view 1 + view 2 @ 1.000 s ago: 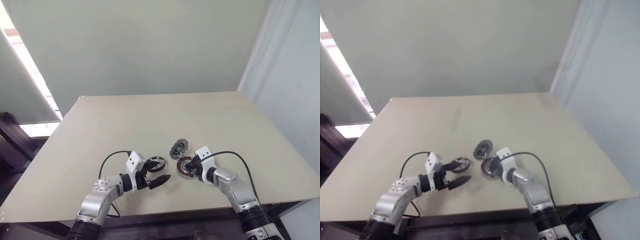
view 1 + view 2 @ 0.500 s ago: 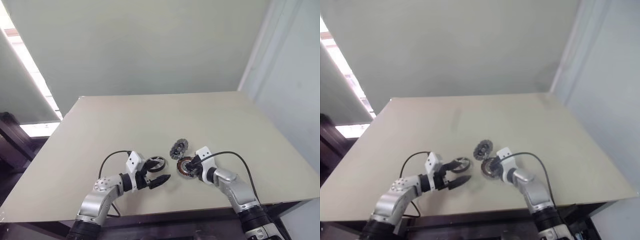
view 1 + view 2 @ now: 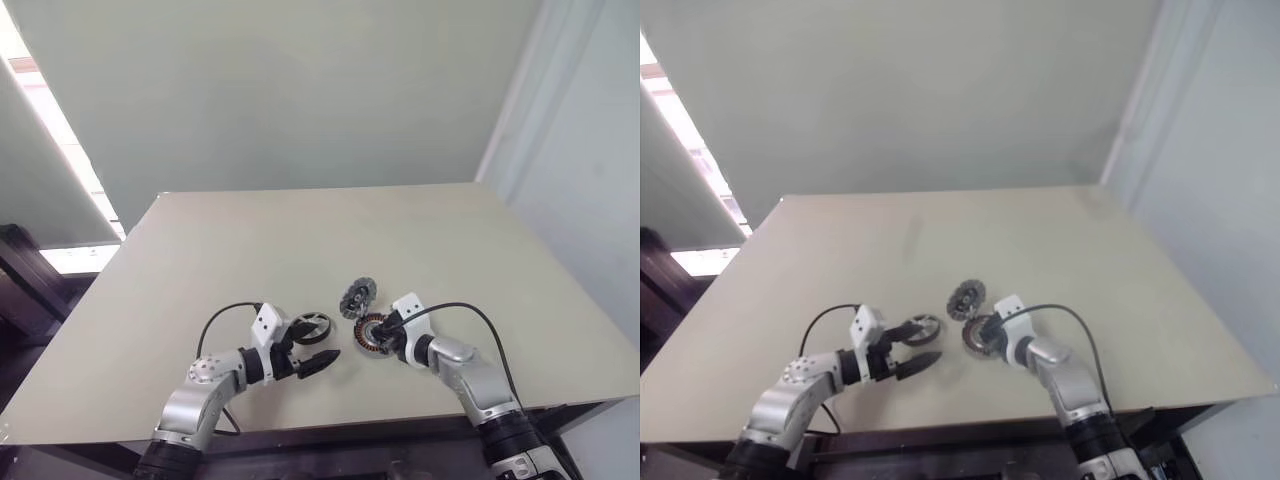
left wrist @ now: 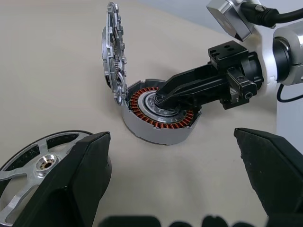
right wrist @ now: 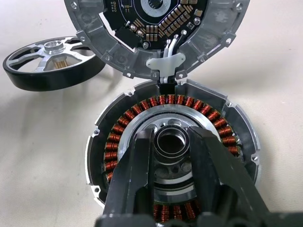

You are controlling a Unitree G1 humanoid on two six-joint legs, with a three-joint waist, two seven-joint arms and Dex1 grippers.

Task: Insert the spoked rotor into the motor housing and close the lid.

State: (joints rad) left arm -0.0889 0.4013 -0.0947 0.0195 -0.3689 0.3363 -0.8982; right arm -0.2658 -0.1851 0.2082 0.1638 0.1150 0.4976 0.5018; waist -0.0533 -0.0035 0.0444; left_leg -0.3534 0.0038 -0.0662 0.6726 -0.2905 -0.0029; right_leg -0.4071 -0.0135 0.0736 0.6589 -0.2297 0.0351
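The motor housing [image 5: 118, 137], a round disc with copper windings, lies flat on the table. Its lid [image 4: 113, 52] stands upright at the housing's far edge, hinged open, and a circuit board shows on its inner face. My right gripper [image 5: 171, 137] reaches down into the housing's centre, its two black fingers [image 4: 189, 87] closed on either side of the silvery hub. The spoked rotor [image 3: 312, 326] lies flat on the table to the housing's left. My left gripper [image 3: 318, 343] is open right beside the rotor, holding nothing, with one finger at the wheel's near rim.
The beige table [image 3: 250, 250] has bare room on all sides of the parts. Its front edge runs just below both arms. A black cable [image 3: 225, 312] loops from the left wrist and another [image 3: 470, 312] from the right wrist. Walls stand behind the table and to its right.
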